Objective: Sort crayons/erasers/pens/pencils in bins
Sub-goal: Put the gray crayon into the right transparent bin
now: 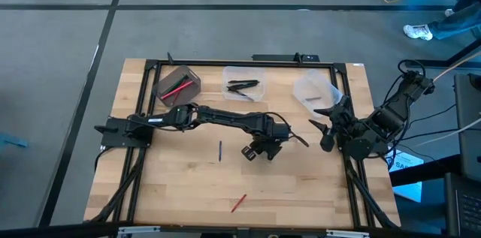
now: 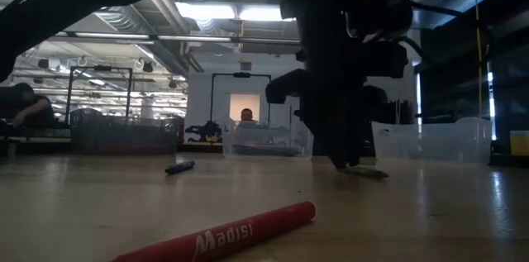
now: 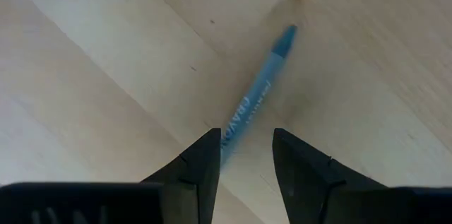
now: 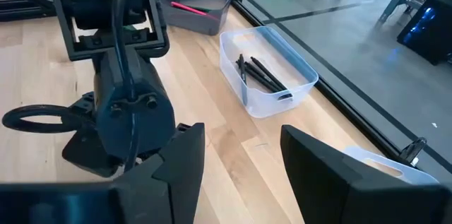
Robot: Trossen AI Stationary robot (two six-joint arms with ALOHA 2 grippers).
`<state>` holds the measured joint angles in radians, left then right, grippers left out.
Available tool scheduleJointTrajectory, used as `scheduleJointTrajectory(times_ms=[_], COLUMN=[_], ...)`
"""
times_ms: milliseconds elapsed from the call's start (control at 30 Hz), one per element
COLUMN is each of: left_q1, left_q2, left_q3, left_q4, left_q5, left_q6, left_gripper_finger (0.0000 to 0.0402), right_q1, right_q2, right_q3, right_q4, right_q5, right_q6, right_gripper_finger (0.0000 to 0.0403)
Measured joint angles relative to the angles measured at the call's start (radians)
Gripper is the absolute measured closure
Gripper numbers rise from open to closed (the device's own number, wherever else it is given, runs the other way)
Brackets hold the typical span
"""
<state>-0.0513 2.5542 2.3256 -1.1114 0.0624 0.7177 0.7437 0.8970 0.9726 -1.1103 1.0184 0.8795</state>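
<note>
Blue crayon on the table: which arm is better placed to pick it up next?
Left. Its end effector is open directly over the blue crayon, fingers either side. The right end effector waits by the table's right edge, beside the rounded bin.

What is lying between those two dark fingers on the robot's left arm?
A blue crayon lies on the bare wooden table, one end between the open left gripper's fingers; they have not shut on it. The left wrist view shows this.
</note>
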Motion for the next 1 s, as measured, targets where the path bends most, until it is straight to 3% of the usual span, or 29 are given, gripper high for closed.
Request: scheduleJointTrajectory(times_ms=[267,600,767,1000], left_q1=[0.000,0.008,0.017,0.022], left_q2=[0.021,0.023,0.026,0.027], left_q3=[-0.026,-0.059,-0.059,-0.031], left_q4=[0.054,0.114,0.175,0.245], left_q5=[-0.040,-0.056,-0.070,-0.090], left_q6=[-0.003,-0.021,-0.033,-0.041], left_gripper_finger=[0.0294,0.0391,0.0388,0.0397], right_q1=[0.000,0.000,0.000,0.000], right_q2=[0.027,0.060,0.062,0.086], right_q3=[0.000,0.000,0.000,-0.102], right_q4=[-0.001,0.000,0.001,0.117], right_q5=[0.005,0.000,0.004,0.211], right_q6=[-0.002,0.001,0.015,0.054], right_gripper_finger=[0.0212,0.0212,0.0212,0.0216])
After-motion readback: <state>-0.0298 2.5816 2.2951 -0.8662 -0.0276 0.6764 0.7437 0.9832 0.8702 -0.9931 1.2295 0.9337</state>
